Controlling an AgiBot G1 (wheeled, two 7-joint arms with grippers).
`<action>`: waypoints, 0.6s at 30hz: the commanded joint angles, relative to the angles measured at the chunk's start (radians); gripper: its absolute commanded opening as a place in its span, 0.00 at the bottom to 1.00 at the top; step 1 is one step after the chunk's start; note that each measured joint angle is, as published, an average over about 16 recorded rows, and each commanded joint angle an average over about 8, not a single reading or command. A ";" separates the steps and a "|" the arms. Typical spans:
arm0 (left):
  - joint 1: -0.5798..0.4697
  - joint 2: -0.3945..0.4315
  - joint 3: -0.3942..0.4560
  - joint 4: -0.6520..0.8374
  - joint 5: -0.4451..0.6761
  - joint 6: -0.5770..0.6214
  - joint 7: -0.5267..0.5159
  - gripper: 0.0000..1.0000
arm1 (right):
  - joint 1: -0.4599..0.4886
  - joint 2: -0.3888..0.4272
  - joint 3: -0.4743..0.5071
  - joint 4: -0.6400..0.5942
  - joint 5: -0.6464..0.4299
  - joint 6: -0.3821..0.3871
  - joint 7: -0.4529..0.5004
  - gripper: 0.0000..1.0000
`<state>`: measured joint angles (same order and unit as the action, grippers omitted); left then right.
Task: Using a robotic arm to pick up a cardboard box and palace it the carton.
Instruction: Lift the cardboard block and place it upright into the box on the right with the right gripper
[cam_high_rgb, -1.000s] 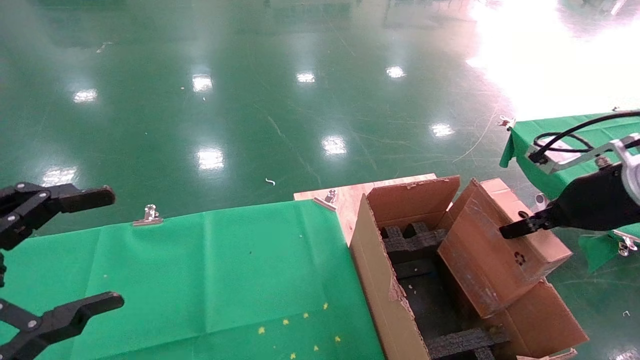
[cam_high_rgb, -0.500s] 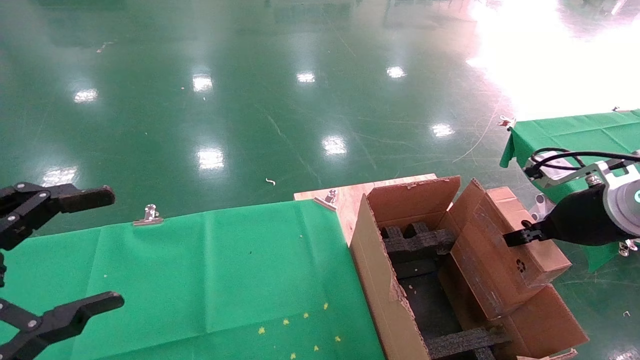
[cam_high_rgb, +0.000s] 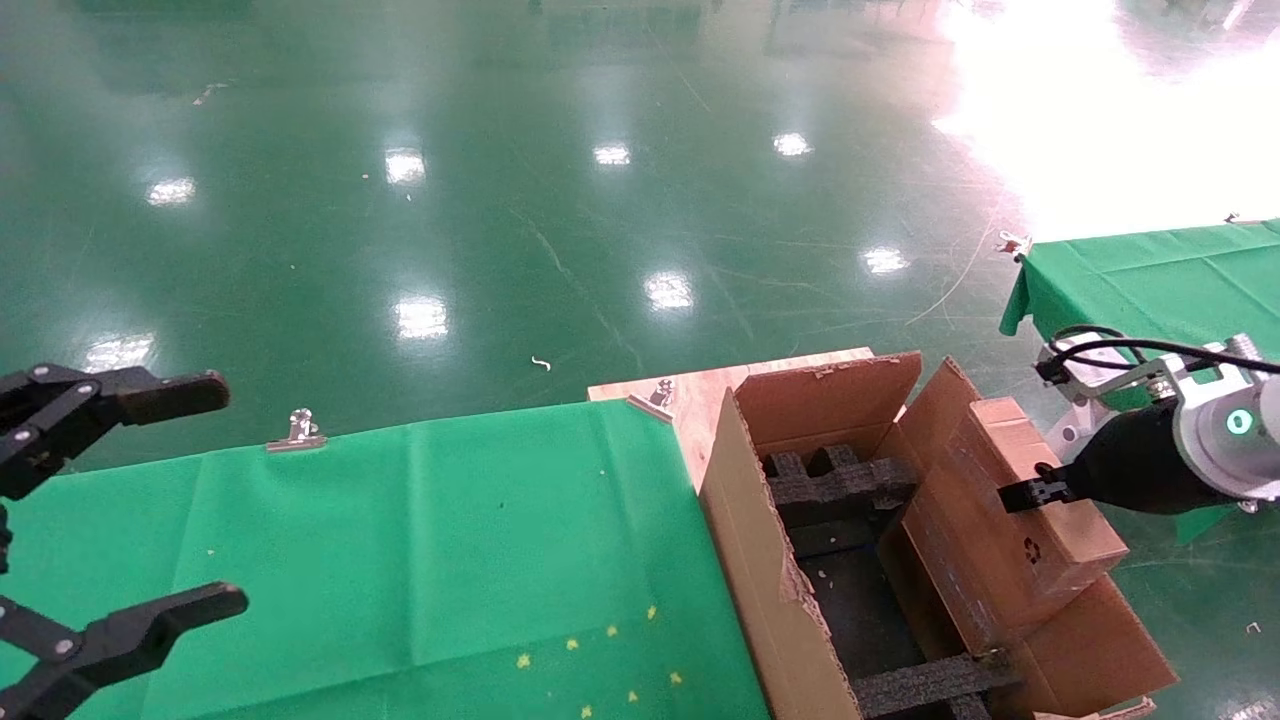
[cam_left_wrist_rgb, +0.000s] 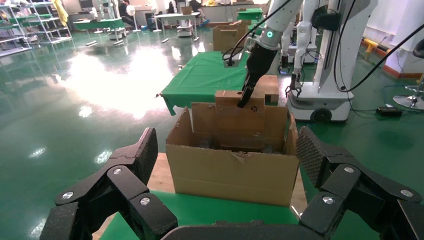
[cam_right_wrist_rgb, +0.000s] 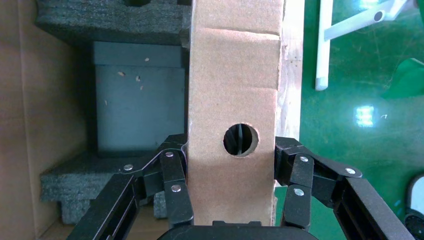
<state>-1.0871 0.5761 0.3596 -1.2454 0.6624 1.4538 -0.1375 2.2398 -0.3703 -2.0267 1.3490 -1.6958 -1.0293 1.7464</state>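
A: Item, cardboard box (cam_high_rgb: 1010, 520): where?
B: Tilted over the carton's (cam_high_rgb: 770, 560) right side, right tool (cam_high_rgb: 1022, 494) clamped on it.
A: Left tool (cam_high_rgb: 120, 510)?
B: Wide open, empty, well left of the carton.
A: Risk?
B: You may snag the foam lattice (cam_high_rgb: 835, 480); the tilt would cause jamming.

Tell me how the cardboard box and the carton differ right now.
Size: the cardboard box is much smaller than the carton.
Support: the cardboard box is clamped in the right pincer and tilted over the carton's far side; the carton stands upright.
Openness: the cardboard box is closed, with a round hole in one face; the carton is open, with black foam inside.
Both are brown corrugated cardboard.
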 joint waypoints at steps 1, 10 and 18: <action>0.000 0.000 0.000 0.000 0.000 0.000 0.000 1.00 | -0.011 -0.002 -0.004 -0.001 -0.007 0.015 0.010 0.00; 0.000 0.000 0.000 0.000 0.000 0.000 0.000 1.00 | -0.077 -0.018 -0.028 -0.007 -0.025 0.070 0.061 0.00; 0.000 0.000 0.000 0.000 0.000 0.000 0.000 1.00 | -0.139 -0.048 -0.047 -0.018 -0.023 0.110 0.104 0.00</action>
<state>-1.0871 0.5761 0.3597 -1.2454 0.6624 1.4537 -0.1375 2.0994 -0.4207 -2.0734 1.3249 -1.7164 -0.9201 1.8492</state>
